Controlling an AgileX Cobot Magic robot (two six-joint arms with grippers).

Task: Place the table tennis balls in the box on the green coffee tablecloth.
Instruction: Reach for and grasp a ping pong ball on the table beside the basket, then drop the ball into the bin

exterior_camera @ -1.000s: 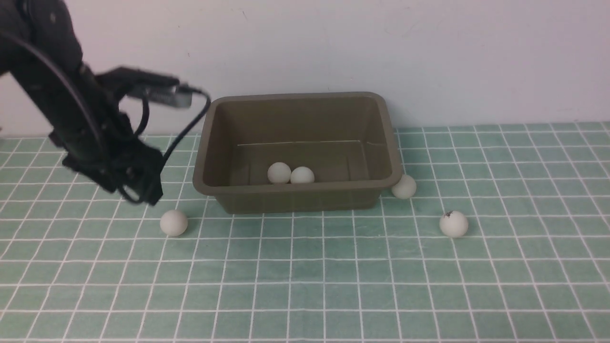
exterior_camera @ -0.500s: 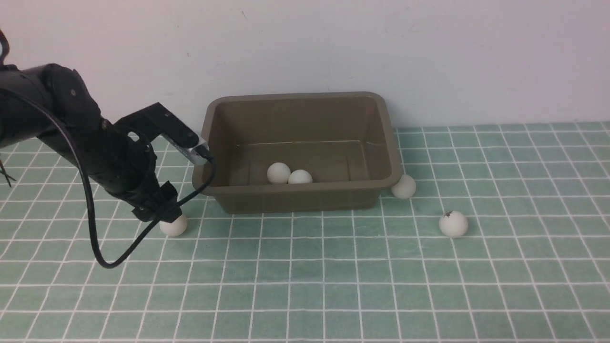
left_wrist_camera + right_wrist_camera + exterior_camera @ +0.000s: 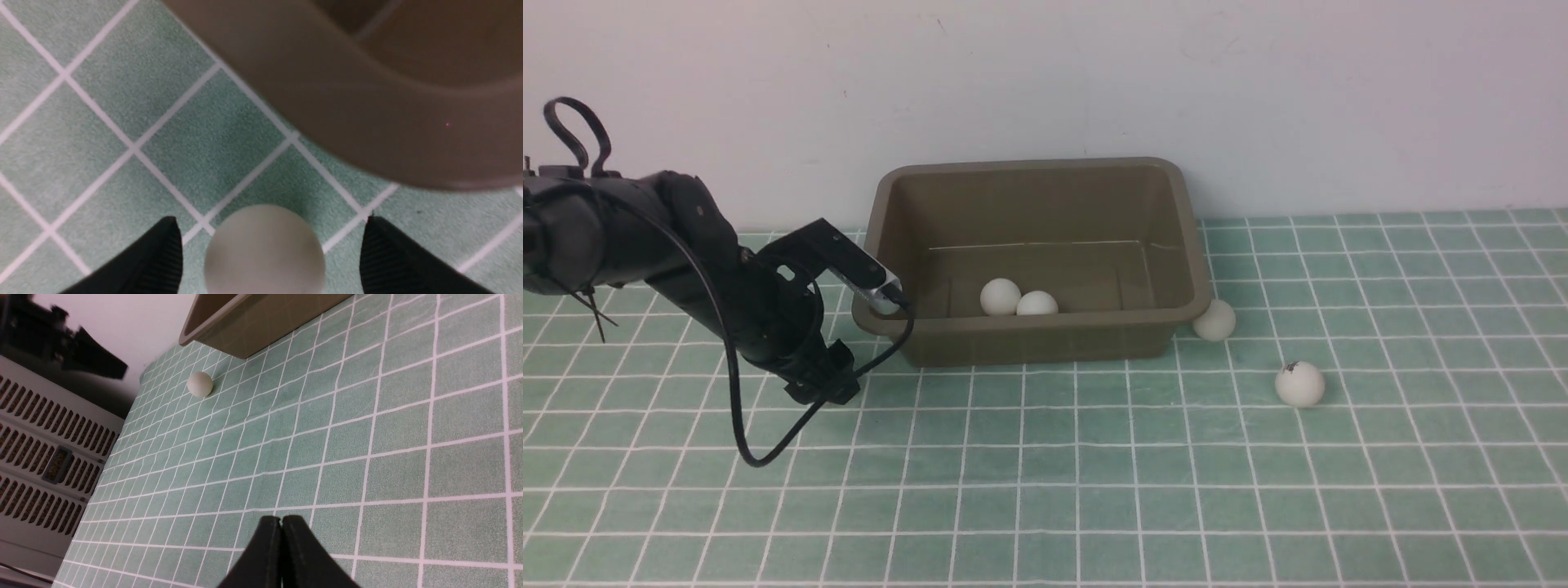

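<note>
The olive-brown box point(image 3: 1033, 335) stands on the green checked tablecloth point(image 3: 1045, 474) with two white balls point(image 3: 1001, 296) point(image 3: 1037, 304) inside. A third ball point(image 3: 1214, 319) rests against the box's right front corner. A ball with a dark mark point(image 3: 1299, 384) lies in front of it, to the right. My left gripper point(image 3: 827, 390) is down on the cloth by the box's left front corner and hides a ball there. In the left wrist view the gripper point(image 3: 271, 220) is open, with that ball point(image 3: 264, 253) between its fingers point(image 3: 163, 257). My right gripper point(image 3: 281, 519) is shut and empty over the cloth.
The box's rim point(image 3: 367, 122) is close beside the left gripper. A white wall point(image 3: 1258, 98) stands behind the box. The right wrist view shows the box point(image 3: 253, 326), one ball point(image 3: 200, 384) near its corner and a grey slatted panel point(image 3: 45, 457) past the cloth's edge.
My left arm has come down and forward-right from above the cloth. Its open gripper now straddles the ball at the box's left front corner and hides it in the front view.
</note>
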